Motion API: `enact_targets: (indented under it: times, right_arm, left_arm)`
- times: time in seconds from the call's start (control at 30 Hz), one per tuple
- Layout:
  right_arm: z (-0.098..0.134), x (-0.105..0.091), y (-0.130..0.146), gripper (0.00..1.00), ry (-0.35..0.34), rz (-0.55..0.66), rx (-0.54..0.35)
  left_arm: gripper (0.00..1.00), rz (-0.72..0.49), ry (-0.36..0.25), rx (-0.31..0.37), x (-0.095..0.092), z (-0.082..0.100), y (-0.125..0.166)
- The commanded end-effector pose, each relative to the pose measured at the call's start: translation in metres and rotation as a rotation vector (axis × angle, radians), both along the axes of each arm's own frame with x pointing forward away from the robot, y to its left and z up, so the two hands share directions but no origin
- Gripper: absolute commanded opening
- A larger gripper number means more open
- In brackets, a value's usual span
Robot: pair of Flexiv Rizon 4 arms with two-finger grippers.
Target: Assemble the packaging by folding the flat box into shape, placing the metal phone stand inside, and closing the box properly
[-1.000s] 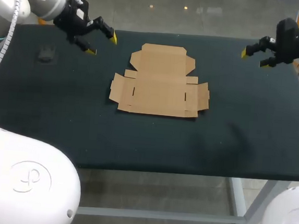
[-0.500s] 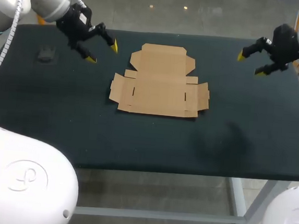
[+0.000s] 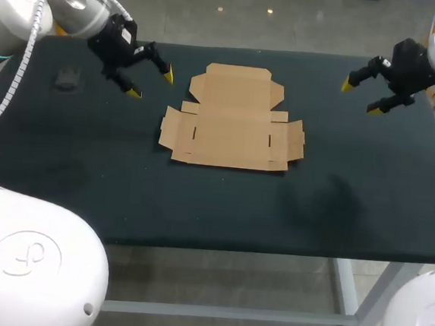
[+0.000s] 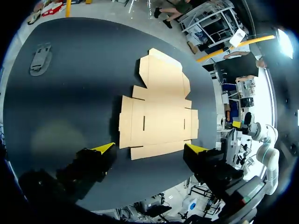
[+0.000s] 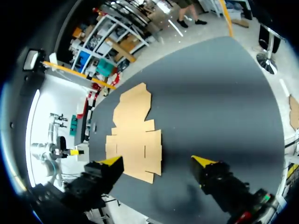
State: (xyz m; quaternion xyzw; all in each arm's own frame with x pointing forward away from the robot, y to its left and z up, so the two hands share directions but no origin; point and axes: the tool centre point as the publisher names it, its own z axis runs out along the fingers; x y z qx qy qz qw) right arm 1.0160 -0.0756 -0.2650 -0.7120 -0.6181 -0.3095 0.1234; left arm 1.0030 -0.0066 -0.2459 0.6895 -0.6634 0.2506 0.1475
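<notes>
At the far left of the dark desk lies the small grey phone stand, flat on the cloth and apart from everything else. Just to its right hangs the left end effector, above the desk between the stand and the box. Its two yellow-tipped fingers are spread wide with nothing between them. In the left wrist view, this end effector looks down on the box, which lies ahead of the spread tips and touches neither. The stand sits well off to one side, near the desk's edge.

In the middle of the desk is the flat cardboard box, fully unfolded, with all its flaps lying level on the cloth.

Over the desk's far right part is the right end effector, also wide open and empty, well apart from the box. In the right wrist view, its fingers stand apart, with the box lying ahead of one of them.
</notes>
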Motion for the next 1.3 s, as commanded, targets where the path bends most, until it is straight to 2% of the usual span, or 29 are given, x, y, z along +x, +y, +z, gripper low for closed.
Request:
enact_targets:
  times: [0.03,0.27,0.43,0.63,0.8,1.3]
  right_arm:
    - [0.001,0.001,-0.001,1.0,0.005,0.004,0.002]
    - [0.001,0.001,-0.001,1.0,0.005,0.004,0.002]
    - [-0.013,0.004,0.006,1.0,0.06,-0.043,0.047]
    - [-0.027,0.003,0.014,1.0,0.084,-0.087,0.106]
    - [-0.04,0.003,0.029,1.0,0.1,-0.062,0.112]
    - [-0.08,0.004,0.062,1.0,0.206,0.01,0.145]
  left_arm:
    - [1.0,0.002,0.002,0.008,-0.001,0.003,0.0]
    - [1.0,0.002,0.002,0.008,-0.001,0.003,0.0]
    - [1.0,0.002,0.002,0.008,-0.001,0.003,0.0]
    - [1.0,0.002,0.002,0.008,-0.001,0.003,0.0]
    - [1.0,0.002,0.002,0.008,-0.001,0.003,0.0]
    - [1.0,0.002,0.002,0.008,-0.001,0.003,0.0]
